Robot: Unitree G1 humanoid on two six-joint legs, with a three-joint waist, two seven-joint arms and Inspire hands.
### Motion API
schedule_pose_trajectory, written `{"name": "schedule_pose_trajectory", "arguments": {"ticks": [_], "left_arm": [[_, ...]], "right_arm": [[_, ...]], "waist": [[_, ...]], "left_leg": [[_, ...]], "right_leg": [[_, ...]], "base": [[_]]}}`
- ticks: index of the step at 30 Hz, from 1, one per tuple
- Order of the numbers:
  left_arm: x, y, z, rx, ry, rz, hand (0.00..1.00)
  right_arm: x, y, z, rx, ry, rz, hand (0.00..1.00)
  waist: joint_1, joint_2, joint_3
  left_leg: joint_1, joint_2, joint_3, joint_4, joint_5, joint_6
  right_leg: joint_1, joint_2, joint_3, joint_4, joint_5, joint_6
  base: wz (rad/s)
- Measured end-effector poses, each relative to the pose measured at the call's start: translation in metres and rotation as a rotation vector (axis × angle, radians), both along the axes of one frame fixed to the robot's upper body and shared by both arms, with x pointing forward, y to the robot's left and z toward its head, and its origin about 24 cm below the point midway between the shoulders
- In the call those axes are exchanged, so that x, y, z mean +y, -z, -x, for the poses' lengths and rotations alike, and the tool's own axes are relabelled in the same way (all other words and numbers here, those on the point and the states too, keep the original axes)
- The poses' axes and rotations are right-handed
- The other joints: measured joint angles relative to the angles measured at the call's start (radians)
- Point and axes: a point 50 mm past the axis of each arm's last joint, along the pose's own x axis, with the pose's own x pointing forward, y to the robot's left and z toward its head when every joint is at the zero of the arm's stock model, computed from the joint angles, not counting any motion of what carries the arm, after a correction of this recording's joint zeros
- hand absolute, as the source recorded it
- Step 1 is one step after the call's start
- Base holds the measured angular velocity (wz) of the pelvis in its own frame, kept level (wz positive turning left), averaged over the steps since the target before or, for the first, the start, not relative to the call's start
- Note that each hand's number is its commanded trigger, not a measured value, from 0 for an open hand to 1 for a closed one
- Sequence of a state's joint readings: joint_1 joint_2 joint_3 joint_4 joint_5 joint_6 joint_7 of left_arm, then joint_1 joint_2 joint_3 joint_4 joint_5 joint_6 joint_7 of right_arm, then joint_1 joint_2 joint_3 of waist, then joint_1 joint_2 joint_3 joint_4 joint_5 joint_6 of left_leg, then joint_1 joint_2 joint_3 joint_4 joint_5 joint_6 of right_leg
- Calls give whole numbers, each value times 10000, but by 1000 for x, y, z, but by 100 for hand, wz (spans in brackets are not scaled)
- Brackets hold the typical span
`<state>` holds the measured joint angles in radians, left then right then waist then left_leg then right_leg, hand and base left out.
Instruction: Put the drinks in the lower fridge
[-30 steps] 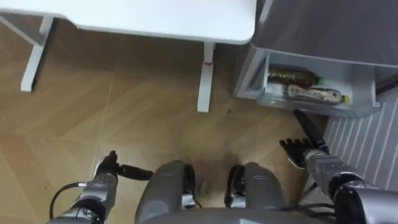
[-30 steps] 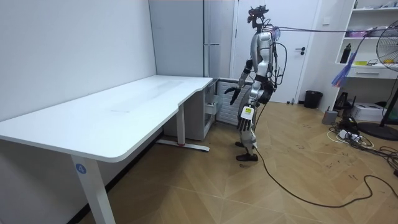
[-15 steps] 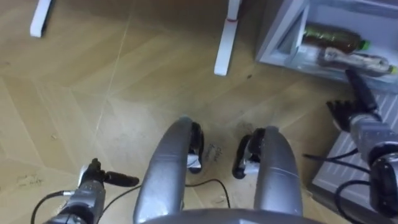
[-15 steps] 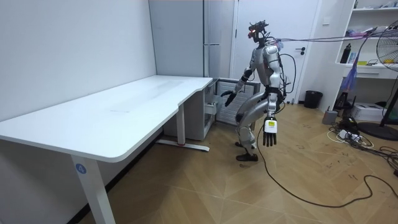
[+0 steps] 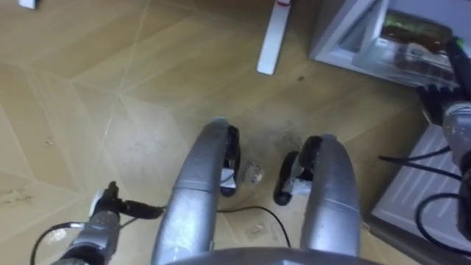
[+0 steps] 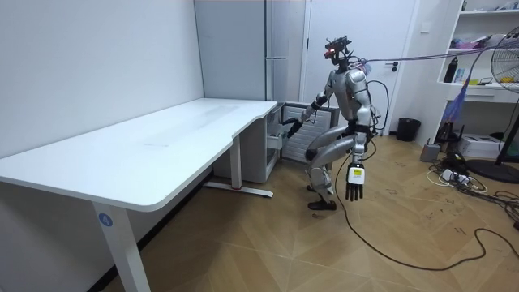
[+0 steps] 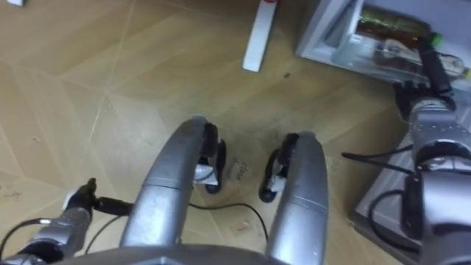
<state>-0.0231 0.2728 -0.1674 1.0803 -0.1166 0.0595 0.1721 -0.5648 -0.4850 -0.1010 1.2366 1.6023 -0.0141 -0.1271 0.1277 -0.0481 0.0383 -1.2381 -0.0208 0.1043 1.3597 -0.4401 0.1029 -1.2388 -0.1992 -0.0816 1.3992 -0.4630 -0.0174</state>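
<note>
Brown bottle (image 7: 390, 26) with a green cap, lying on its side in the open fridge drawer (image 7: 327, 33), down low by the wooden floor. Pale bottle (image 7: 386, 50) right beside it, in the same drawer. Both drinks in place, by the look of it, so most likely time to push the drawer shut.

Right hand (image 7: 423, 103) up at the drawer's front, fingers out straight, holding nothing, tips over the pale bottle. Left hand (image 6: 353, 180) hanging down low, fingers loose, holding nothing too. Knees bent deep in front of the fridge, near the end of the white desk (image 6: 162, 138).

To do it well:
- Pull the fingers back off the bottles first.
- Put the flat palm on the front edge, in the middle.
- Push slow and straight, to stop any jamming or rolling.
- Keep low and steady on both feet.
</note>
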Motion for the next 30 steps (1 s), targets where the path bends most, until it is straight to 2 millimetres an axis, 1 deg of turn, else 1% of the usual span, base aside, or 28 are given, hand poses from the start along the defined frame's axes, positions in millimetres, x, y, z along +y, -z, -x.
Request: {"name": "schedule_pose_trajectory", "arguments": {"ticks": [2,4,5,8,10,12,14,19,22,24,27,29,30], "left_arm": [[0,0,0,-61,57,-23,0],[2,-1,2,-175,32,-157,0],[2,0,5,-97,26,-166,0],[2,3,16,148,47,-165,0],[1,3,19,153,85,-112,0],[0,3,21,141,100,-75,0],[-1,3,24,136,117,-29,0],[1,-1,27,-176,236,2,0],[-2,-3,26,-398,450,5,0],[-2,-4,25,-504,532,3,0],[2,-5,28,-629,436,-124,0],[8,-6,34,-606,422,-272,0],[10,-6,35,-588,434,-317,0]], "right_arm": [[-3,-8,-4,138,279,-45,0],[-4,-15,-10,142,459,-155,0],[-5,-20,-13,115,621,-284,0],[-5,-23,-14,102,869,-428,0],[-6,-24,-14,142,1050,-431,0],[-7,-24,-13,145,1219,-447,0],[-8,-25,-13,84,1434,-496,0],[-7,-33,-17,-87,1749,-705,0],[-7,-42,-21,-98,1861,-826,0],[-6,-45,-23,-65,1955,-848,0],[-3,-56,-28,-198,1951,-870,0],[-2,-63,-32,-487,1835,-791,0],[-1,-65,-32,-551,1833,-779,0]], "waist": [[-5,18,-6],[44,20,-6],[71,20,-6],[130,25,-4],[136,24,-3],[152,25,-3],[172,27,-3],[244,31,-5],[307,30,-4],[388,28,-4],[385,29,-5],[394,30,-6],[391,30,-5]], "left_leg": [[-36,-275,22,2,-12,22],[-164,-332,14,-5,-12,21],[-214,-452,-4,-9,-11,20],[-230,-510,-9,-10,-10,18],[-260,-641,-31,-9,-9,17],[-282,-656,-5,-7,-9,15],[-329,-791,-13,-7,-7,13],[-457,-814,-13,-12,12,-22],[-539,-799,-20,-47,13,-29],[-544,-791,-28,-48,32,-64],[-538,-791,-55,-51,48,-93],[-384,-793,-125,-48,65,-120],[-337,-794,-155,-47,65,-121]], "right_leg": [[-91,-125,88,107,-47,86],[-250,-123,219,115,-62,110],[-331,-107,261,135,-65,115],[-383,-152,300,146,-69,123],[-416,-263,310,204,-72,129],[-451,-286,341,256,-119,199],[-535,-294,433,328,-129,203],[-709,-353,437,354,-131,201],[-806,-455,363,340,-201,165],[-835,-450,351,333,-206,159],[-854,-490,299,331,-215,140],[-656,-684,89,334,-221,101],[-581,-734,24,333,-233,59]], "base": [[0],[-3],[-9],[-5],[11],[10],[6],[-2],[-6],[-12],[-7],[5],[12]]}}
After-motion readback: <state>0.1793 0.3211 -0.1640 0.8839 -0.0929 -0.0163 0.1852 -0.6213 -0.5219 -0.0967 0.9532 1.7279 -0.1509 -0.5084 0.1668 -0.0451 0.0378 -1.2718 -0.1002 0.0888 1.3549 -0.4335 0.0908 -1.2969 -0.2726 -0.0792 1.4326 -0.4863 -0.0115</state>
